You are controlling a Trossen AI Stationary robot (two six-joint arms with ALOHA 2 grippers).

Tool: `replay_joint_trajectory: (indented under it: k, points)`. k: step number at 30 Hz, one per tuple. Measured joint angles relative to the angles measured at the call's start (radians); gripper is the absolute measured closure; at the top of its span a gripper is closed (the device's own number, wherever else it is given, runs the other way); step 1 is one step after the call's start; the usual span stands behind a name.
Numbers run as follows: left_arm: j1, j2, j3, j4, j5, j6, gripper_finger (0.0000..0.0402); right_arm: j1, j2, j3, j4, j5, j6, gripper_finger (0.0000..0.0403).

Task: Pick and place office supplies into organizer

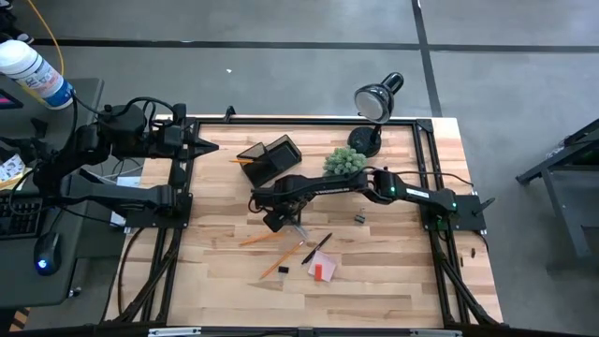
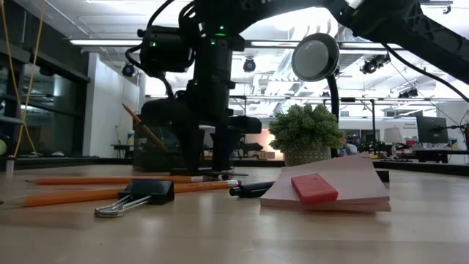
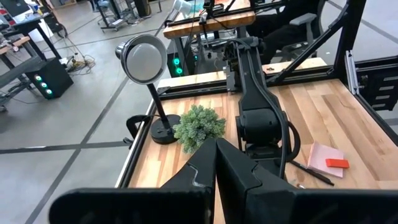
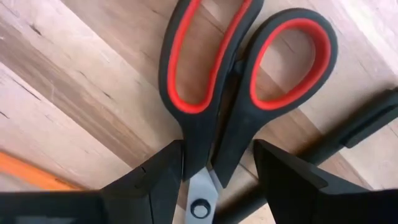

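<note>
The scissors (image 4: 239,93), black handles lined in orange-red, lie flat on the table under my right gripper (image 4: 217,177). That gripper is open and points down, one finger on each side of the scissors' neck just above the pivot (image 4: 200,208). In the high view it is at mid-table (image 1: 279,221). The dark organizer (image 1: 271,157) stands behind it with an orange pencil (image 1: 245,161) in it. Pencils (image 1: 257,240), a black pen (image 1: 318,248), a pink sticky pad (image 1: 323,270) and binder clips (image 1: 359,218) lie loose. My left gripper (image 1: 208,147) is shut and empty at the far left. My right gripper comes from above, fingers across the scissors' neck (image 4: 208,155). One finger (image 4: 161,177) stands right against the neck, and I cannot tell whether it touches. The other finger (image 4: 280,177) is apart from it. The scissors lie flat on the table.
A green spiky plant (image 1: 344,161) and a black desk lamp (image 1: 374,98) stand at the far side, right of the organizer. In the low view a binder clip (image 2: 139,196), two pencils (image 2: 110,180) and the sticky pad (image 2: 330,192) lie in front of the gripper.
</note>
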Motion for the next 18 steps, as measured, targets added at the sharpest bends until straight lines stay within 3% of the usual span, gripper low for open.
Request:
replay_joint_trajectory:
  k: [5, 12, 18]
  points:
    - [0.000, 0.000, 0.000, 0.000, 0.000, 0.000, 0.0401, 0.006, 0.005, 0.000, 0.002, 0.012, 0.001, 0.0219]
    - [0.000, 0.000, 0.000, 0.000, -0.025, 0.000, 0.0401, 0.006, 0.008, -0.001, 0.001, 0.013, -0.002, 0.0291]
    - [0.000, 0.000, 0.000, 0.000, -0.026, 0.000, 0.0401, 0.007, 0.003, -0.003, 0.001, 0.013, -0.003, 0.0294]
